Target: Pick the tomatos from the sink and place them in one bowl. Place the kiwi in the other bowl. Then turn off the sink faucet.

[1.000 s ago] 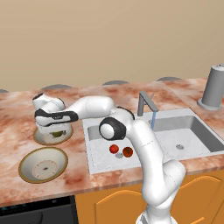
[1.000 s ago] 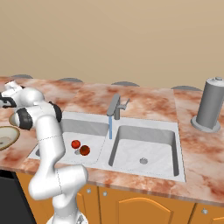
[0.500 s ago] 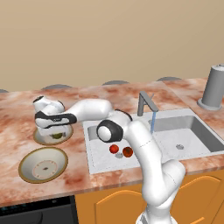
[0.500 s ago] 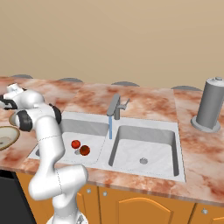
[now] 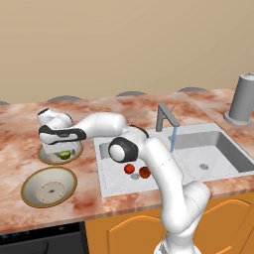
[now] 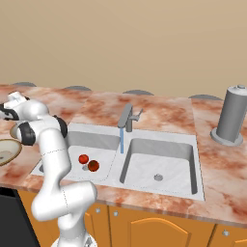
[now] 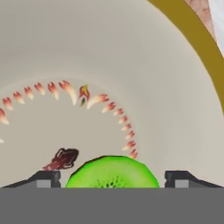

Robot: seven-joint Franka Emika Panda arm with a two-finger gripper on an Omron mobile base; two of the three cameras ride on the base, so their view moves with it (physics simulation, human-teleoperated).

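The tool (image 7: 113,177) is seen spread wide over the far bowl (image 5: 48,155), with the kiwi (image 7: 112,173) lying loose between its tips on the bowl's floor, gripped by nothing. Two tomatoes (image 5: 130,168) are left in the sink (image 5: 111,186) beside the running faucet (image 5: 166,117), right of that bowl. If the tool is lifted crookedly, the kiwi could be clipped and knocked out.
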